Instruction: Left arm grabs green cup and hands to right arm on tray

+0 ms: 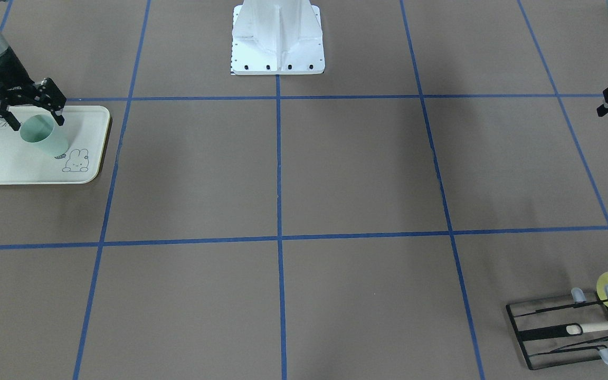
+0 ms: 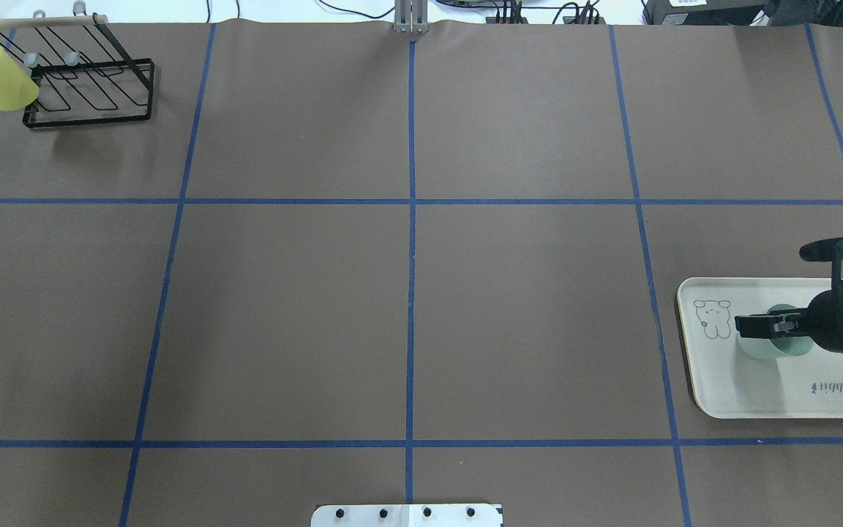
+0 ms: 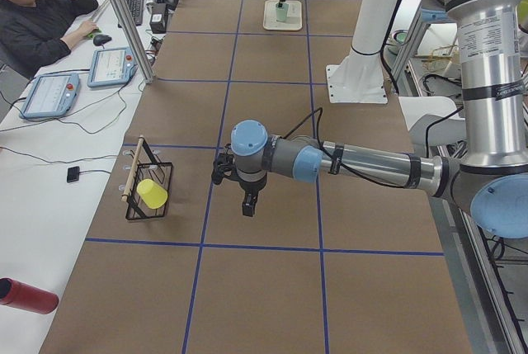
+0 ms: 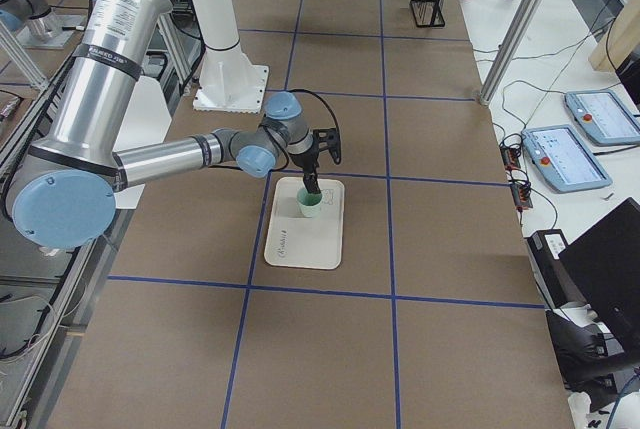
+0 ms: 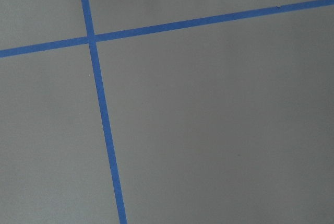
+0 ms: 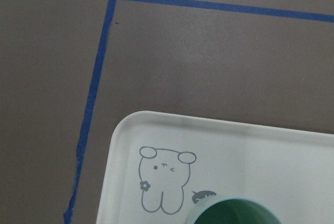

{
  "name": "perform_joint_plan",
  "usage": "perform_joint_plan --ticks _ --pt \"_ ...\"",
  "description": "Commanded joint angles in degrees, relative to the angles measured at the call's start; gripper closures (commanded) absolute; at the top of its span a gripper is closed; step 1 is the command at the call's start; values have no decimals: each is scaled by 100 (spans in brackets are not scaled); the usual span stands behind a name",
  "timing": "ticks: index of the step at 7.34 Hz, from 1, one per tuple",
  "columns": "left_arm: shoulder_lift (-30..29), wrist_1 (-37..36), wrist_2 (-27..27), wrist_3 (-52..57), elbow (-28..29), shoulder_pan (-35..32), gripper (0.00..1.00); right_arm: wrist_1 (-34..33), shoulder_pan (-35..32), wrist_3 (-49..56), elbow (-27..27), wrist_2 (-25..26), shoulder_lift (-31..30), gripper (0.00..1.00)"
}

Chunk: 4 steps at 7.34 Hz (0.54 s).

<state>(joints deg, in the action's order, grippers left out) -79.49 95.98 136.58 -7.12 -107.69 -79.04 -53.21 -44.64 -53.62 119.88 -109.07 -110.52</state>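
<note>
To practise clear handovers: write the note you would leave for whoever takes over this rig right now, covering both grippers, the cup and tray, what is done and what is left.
Left gripper: over bare table, far from the tray, nothing in it; open.
Right gripper: above the tray, fingers either side of the green cup at its rim; open, not gripping.
Cup: upright on the tray, beside the bunny drawing.
Done: cup is on the tray, at the right arm.
Left: probably only to lift the right gripper clear.
</note>
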Motion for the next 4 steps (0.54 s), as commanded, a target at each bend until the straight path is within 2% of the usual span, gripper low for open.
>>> perform_joint_plan --ticks 1,2,4 --pt "12 0 0 0 -16 -6 0 -571 -1129 1039 0 -1112 170 0" --pt "12 0 0 0 -16 -6 0 -1272 -1735 1986 -8 -1386 450 0" --pt "21 0 0 0 -24 -15 0 -2382 -2616 3823 -122 -1494 593 0"
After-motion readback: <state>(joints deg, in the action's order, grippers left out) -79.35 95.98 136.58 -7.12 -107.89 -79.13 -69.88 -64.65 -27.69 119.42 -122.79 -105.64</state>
